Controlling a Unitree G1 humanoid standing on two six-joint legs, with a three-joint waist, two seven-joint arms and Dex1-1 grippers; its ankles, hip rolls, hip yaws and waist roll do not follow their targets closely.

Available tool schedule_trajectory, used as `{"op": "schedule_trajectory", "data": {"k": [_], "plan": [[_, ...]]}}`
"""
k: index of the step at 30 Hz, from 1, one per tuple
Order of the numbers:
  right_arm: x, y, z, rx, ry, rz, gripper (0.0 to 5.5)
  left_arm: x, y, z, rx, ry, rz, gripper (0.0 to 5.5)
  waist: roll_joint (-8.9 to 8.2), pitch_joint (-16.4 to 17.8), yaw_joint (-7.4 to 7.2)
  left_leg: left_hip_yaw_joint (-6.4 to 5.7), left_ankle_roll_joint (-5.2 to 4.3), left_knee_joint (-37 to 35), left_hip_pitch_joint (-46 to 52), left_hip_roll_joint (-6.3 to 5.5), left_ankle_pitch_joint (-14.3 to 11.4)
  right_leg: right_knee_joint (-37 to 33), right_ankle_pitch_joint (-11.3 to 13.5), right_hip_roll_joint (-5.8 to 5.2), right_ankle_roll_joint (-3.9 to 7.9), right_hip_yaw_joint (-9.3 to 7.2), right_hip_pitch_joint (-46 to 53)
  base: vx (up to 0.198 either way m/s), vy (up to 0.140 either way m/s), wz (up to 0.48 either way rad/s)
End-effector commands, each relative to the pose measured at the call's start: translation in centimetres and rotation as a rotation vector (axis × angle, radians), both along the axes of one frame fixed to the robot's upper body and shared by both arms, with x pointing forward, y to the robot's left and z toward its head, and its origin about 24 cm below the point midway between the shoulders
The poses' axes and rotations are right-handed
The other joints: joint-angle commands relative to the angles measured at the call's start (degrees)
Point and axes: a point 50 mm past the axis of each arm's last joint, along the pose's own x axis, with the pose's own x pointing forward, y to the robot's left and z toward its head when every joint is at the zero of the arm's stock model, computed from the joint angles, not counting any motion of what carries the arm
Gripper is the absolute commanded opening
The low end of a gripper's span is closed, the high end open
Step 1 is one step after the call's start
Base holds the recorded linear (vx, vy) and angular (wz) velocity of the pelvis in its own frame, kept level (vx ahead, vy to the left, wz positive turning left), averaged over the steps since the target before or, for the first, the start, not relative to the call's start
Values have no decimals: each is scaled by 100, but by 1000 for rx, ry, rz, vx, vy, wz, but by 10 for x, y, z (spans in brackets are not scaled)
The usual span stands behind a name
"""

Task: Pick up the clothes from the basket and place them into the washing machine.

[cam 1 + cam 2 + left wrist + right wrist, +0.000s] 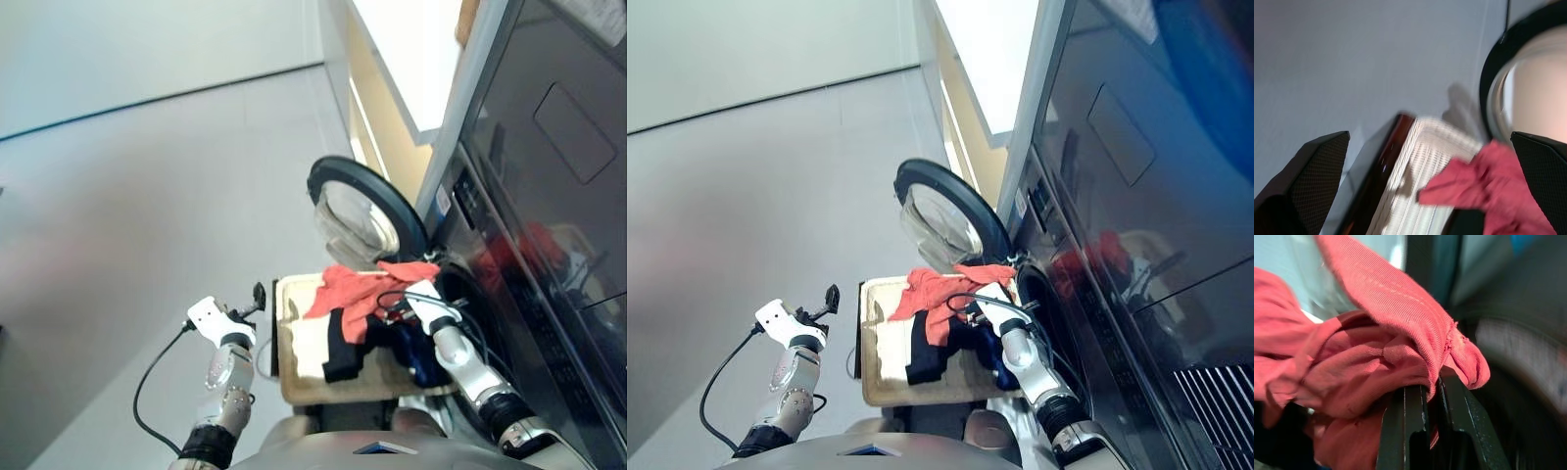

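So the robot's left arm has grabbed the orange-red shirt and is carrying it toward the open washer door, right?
Not quite: it is the right gripper that has its jaws shut on the orange-red shirt, as the right wrist view shows. The left gripper hangs open and empty beside the basket. The rest holds: the shirt is lifted near the washer's open door.

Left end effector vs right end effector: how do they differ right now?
The left end effector is open and empty; the right end effector is shut on the orange-red garment. The left one hangs over the floor beside the basket; the right one is over the basket's far side, by the washing machine opening. Both have two black fingers.
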Motion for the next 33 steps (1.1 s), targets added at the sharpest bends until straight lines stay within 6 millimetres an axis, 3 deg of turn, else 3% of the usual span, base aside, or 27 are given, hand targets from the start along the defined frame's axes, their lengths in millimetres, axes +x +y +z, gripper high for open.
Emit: {"op": "schedule_trajectory", "data": {"k": [1,6,11,14,17,18,19,20,22,24,25,27,30,31,33], "plan": [[36,16,35,161,-214,-139,0,30,2,25,97,-123,-8,550,-502,445,-73,254,160,850,-381,-448,-698,307,-365,-347,556,309,-289,-80,29,-129],[56,7,52,219,-285,-283,0,47,-12,39,122,-174,-39,550,-399,595,-88,321,160,1042,-1045,-451,-718,792,-459,-358,525,372,-1160,-71,25,-181],[74,-3,69,239,-333,-376,0,59,-18,53,137,-228,-53,550,-344,725,-99,309,200,1610,-1815,-448,-880,1372,-574,-369,487,419,-1995,-64,0,89],[84,-20,83,270,-369,-488,0,65,-19,61,143,-252,-59,550,-309,740,-82,290,222,2019,-2315,-430,-1022,1729,-679,-356,459,453,-2470,0,0,0],[92,-50,101,357,-417,-671,0,69,-17,68,145,-279,-55,550,-225,764,-47,269,256,2435,-2890,-417,-1186,2195,-847,-335,411,486,-3064,0,0,0],[92,-51,101,357,-417,-671,0,69,-17,68,145,-279,-55,550,-224,750,-43,270,256,2451,-2915,-416,-1193,2207,-852,-333,411,488,-3089,92,-7,40],[97,-62,117,395,-476,-736,0,69,-15,72,140,-298,-53,550,-159,753,-9,236,262,2615,-3053,-378,-1446,2431,-1064,-291,429,546,-3293,93,-1,26],[97,-62,118,396,-477,-736,0,69,-14,73,140,-299,-53,550,-161,727,-3,242,263,2630,-3100,-378,-1443,2443,-1059,-291,429,553,-3340,98,-6,17],[99,-88,140,439,-547,-848,0,69,-10,74,144,-297,-56,550,-113,717,24,243,295,2801,-3385,-366,-1530,2612,-1126,-273,409,609,-3642,0,0,0],[91,-115,148,537,-582,-990,0,70,-8,73,149,-287,-59,550,-81,713,41,250,316,2916,-3540,-354,-1599,2732,-1173,-246,402,632,-3817,0,0,0],[91,-117,149,541,-585,-991,0,70,-9,74,147,-289,-62,550,-75,706,62,255,316,2940,-3571,-349,-1613,2752,-1182,-242,402,637,-3849,0,0,0],[85,-139,170,650,-716,-1106,0,71,-6,73,138,-278,-49,550,-44,704,43,273,337,3009,-3693,-316,-1656,2855,-1211,-193,391,707,-4045,0,0,0],[78,-148,182,663,-817,-1143,0,71,-7,75,128,-287,-57,550,-41,688,38,300,355,3070,-3787,-296,-1706,2880,-1225,-170,393,760,-4166,10,-1,-66],[71,-155,199,672,-960,-1174,0,72,-10,76,128,-298,-64,550,-11,694,6,293,369,3091,-3828,-309,-1723,2921,-1248,-165,394,783,-4233,19,6,-194],[67,-156,206,648,-1016,-1186,0,73,-11,76,134,-297,-65,550,2,666,11,283,366,3093,-3868,-316,-1729,2965,-1279,-170,395,794,-4302,0,0,0]]}}
